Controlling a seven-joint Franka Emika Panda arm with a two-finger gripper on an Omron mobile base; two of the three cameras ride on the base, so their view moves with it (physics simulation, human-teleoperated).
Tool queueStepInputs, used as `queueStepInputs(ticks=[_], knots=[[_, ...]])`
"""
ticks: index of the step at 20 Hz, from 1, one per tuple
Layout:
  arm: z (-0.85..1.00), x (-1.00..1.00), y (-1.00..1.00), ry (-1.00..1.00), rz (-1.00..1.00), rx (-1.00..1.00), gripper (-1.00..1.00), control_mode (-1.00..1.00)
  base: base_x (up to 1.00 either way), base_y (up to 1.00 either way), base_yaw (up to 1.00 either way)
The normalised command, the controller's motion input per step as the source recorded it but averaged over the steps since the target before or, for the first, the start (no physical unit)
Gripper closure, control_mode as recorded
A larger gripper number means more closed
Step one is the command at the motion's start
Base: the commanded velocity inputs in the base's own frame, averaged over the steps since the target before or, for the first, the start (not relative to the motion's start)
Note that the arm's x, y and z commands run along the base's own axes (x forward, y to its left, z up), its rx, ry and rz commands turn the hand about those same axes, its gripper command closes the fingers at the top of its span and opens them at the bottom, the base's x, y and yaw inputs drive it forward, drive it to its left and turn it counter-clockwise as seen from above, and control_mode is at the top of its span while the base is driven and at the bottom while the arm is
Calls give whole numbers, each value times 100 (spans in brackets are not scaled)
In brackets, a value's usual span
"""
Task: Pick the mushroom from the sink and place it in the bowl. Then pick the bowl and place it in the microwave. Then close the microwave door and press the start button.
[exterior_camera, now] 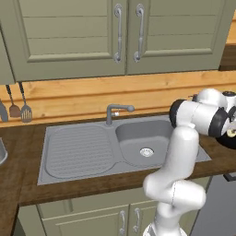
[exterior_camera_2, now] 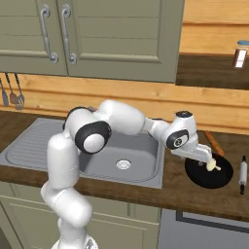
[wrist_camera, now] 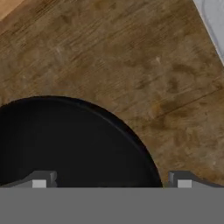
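The black bowl (exterior_camera_2: pixel 210 178) stands on the wooden counter just right of the grey sink (exterior_camera_2: pixel 141 160). The tiny pale mushroom (exterior_camera_2: pixel 212 166) is over the bowl's middle, right at the tips of my gripper (exterior_camera_2: pixel 209 162). I cannot tell whether it rests in the bowl or hangs just above it. In the hand view the gripper (wrist_camera: pixel 111 181) is open, its fingertips (wrist_camera: pixel 41 181) wide apart over the dark bowl (wrist_camera: pixel 74 140) with nothing between them. The left base view shows the sink basin (exterior_camera: pixel 138 133) bare around its drain, and the bowl (exterior_camera: pixel 230 141) at the right edge. The microwave and its door are out of view.
A white rolling pin (exterior_camera_2: pixel 243 172) lies right of the bowl, and an orange stick-like object (exterior_camera_2: pixel 212 141) lies behind it. The curved faucet (exterior_camera: pixel 115 111) stands behind the basin. Utensils (exterior_camera: pixel 20 109) hang on the wall at left. Green cabinet doors (exterior_camera: pixel 120 32) hang above.
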Motion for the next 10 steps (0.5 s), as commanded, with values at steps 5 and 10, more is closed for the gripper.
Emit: queueStepInputs(ticks=[5, 10], knots=[[-29, 65, -16, 14, 5, -6, -100, -100, 0, 0, 0], [-20, 47, -43, 19, 5, 0, -100, -100, 0, 0, 0]])
